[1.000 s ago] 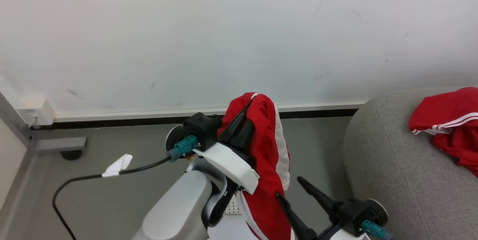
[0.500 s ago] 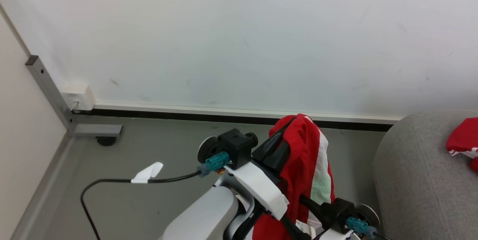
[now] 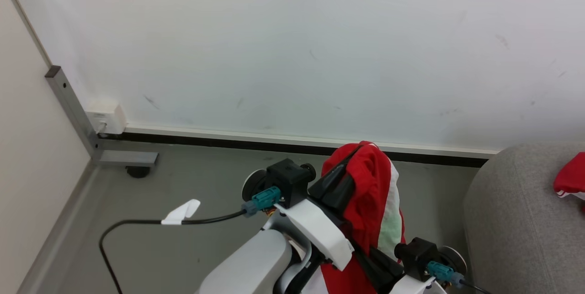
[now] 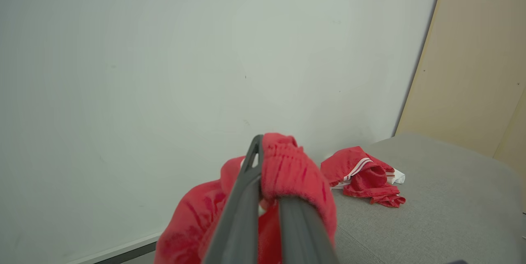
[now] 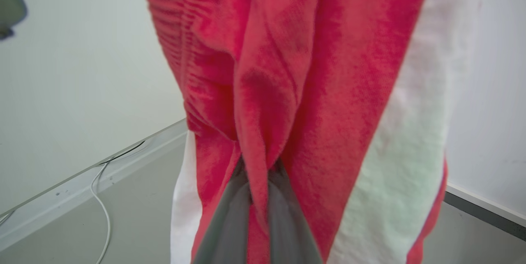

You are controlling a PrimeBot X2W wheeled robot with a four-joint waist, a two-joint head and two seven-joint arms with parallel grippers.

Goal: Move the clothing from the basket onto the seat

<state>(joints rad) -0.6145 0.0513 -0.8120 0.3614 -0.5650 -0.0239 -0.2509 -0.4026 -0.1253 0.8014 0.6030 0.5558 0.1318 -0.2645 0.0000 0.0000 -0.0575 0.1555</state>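
A red garment with a white side stripe [image 3: 372, 184] hangs in the air from my left gripper [image 3: 352, 159], which is shut on its top edge [image 4: 287, 165]. Lower down, my right gripper [image 3: 371, 257] is shut on a fold of the same garment [image 5: 312, 91], the cloth pinched between its fingers [image 5: 226, 214]. The light grey seat [image 3: 516, 221] stands just right of both grippers, and its wide top shows in the left wrist view [image 4: 444, 214]. A second red garment with white stripes [image 4: 363, 173] lies crumpled on the seat, seen also at the head view's right edge [image 3: 571, 177]. The basket is out of view.
A white wall [image 3: 292, 47] with a dark baseboard runs close behind the grippers. A grey metal post and foot [image 3: 87, 129] stand at the left beside a white wall box [image 3: 107, 118]. A black cable with a white tag [image 3: 180, 211] trails over the grey floor.
The head camera has swung left, so the seat has slid toward the right edge. My right gripper, open below the garment a second ago, has moved in and shut on the hanging cloth.
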